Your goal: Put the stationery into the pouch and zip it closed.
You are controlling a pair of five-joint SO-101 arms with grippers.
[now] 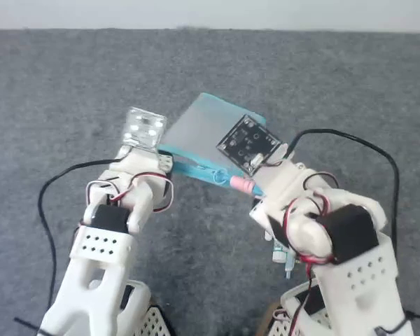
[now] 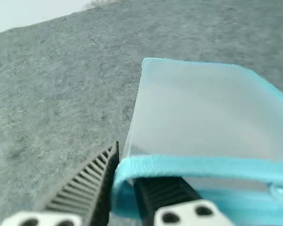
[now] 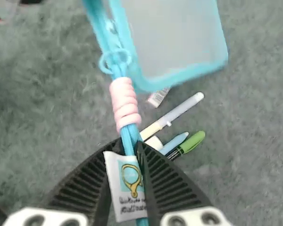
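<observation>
Above the grey mat (image 1: pixel 56 91), pouch (image 1: pixel 196 129) hangs with pens (image 3: pixel 177 115) loose just beside it; left gripper (image 2: pixel 125 176) pinches its blue rim, right gripper (image 3: pixel 132 148) pinches the zip cord (image 3: pixel 125 103), so pull straight along the zip with left anchoring, likely to open it.

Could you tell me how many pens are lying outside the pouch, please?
3: a white pen, a blue pen and a green pen, side by side on the carpet by the pouch, past the right gripper, which may hide more.

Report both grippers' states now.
Left gripper: closed on the pouch edge.
Right gripper: closed on the pouch strap.
</observation>
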